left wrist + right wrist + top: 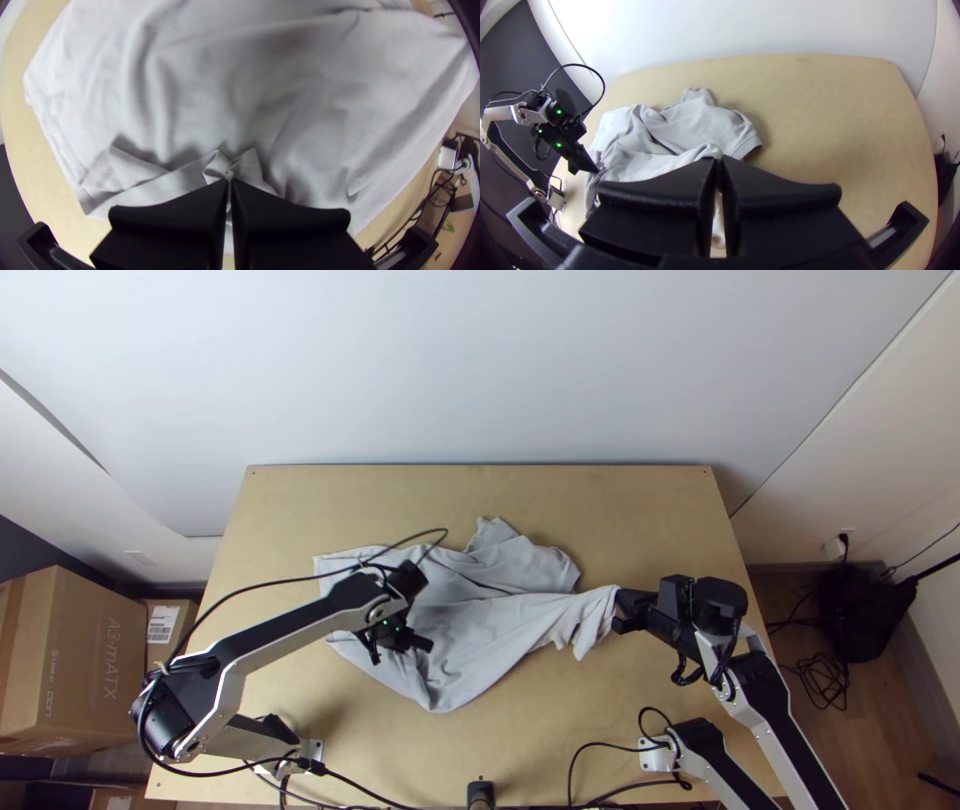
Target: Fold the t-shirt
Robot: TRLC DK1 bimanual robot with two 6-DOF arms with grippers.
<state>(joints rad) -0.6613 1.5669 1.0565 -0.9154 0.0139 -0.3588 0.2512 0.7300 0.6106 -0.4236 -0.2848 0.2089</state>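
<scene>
T-shirt (480, 640) in pale grey is lying rumpled across the middle of a light wooden table (640, 520), and we are seeing both grippers clamping on it. On its left part, the left gripper (402, 640) is pointing down, its two flat black fingers pressing together on a small gathered tuck of cloth. At the other end, the right gripper (619, 615) is pinching the fabric between its fingertips, with a loose flap hanging beside them; which part of the garment each is holding, we are not able to tell.

Around them, we are seeing the left arm (290, 632) leaning over the shirt's left side and covering some of it, while a thin black cable (445, 531) is looping above. Cardboard boxes (75, 660) are standing on the left beyond the table, loose cables (825, 680) are coiling on the floor to the right, and a plain white wall (480, 360) is rising behind.

The cloth is looking soft and matte, creasing into long ridges and narrowing toward the right gripper, and a short, hemmed sleeve (740, 140) is spreading toward the far side.
</scene>
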